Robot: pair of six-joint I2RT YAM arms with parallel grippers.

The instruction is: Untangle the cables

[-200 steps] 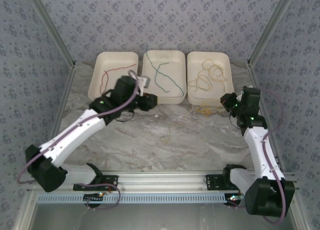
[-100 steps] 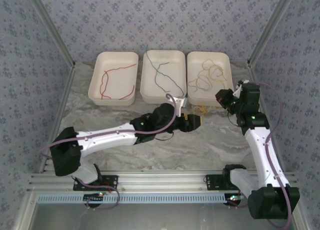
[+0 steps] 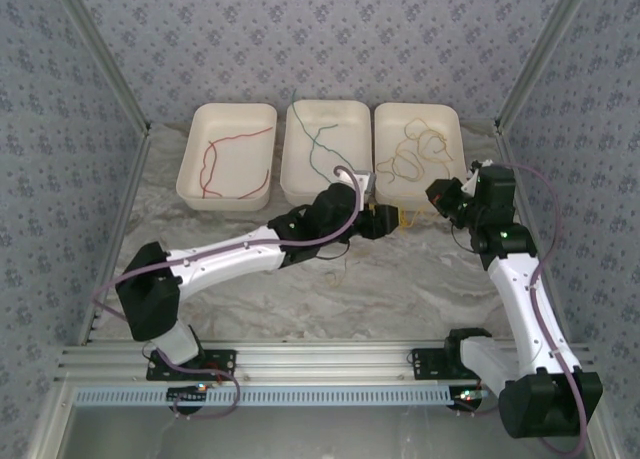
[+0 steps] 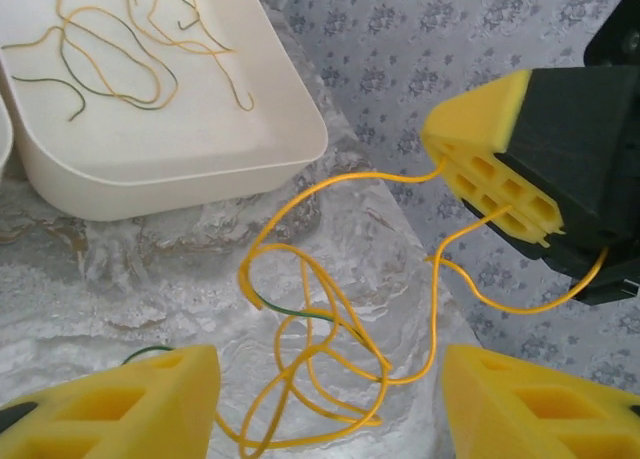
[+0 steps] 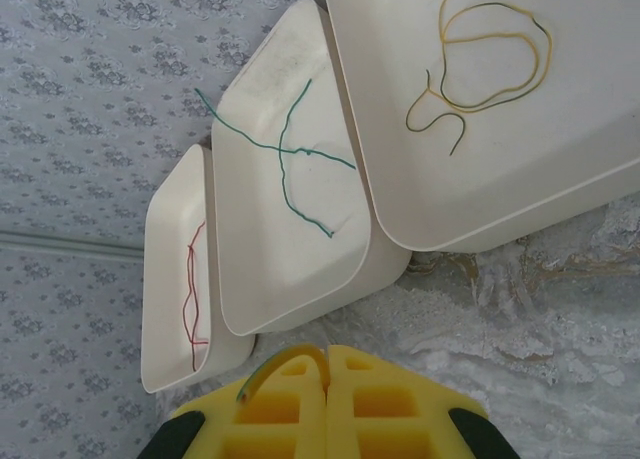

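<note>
Swinging over from the left tray [image 3: 195, 179], the left gripper [image 3: 385, 222] now sits in front of the gap between the middle and right trays. Its fingers stand apart on either side of the yellow tangle [image 4: 320, 344], which lies just in front of the right tray [image 3: 395, 119]. The right gripper [image 3: 438, 194] is clamped on a yellow strand leading out of that knot. A red cable [image 3: 213, 161] and a green cable [image 3: 330, 154] already lie in their own trays, so this knot looks like the main work left. The left fingers seem placed to pinch a strand and pull it free.
</note>
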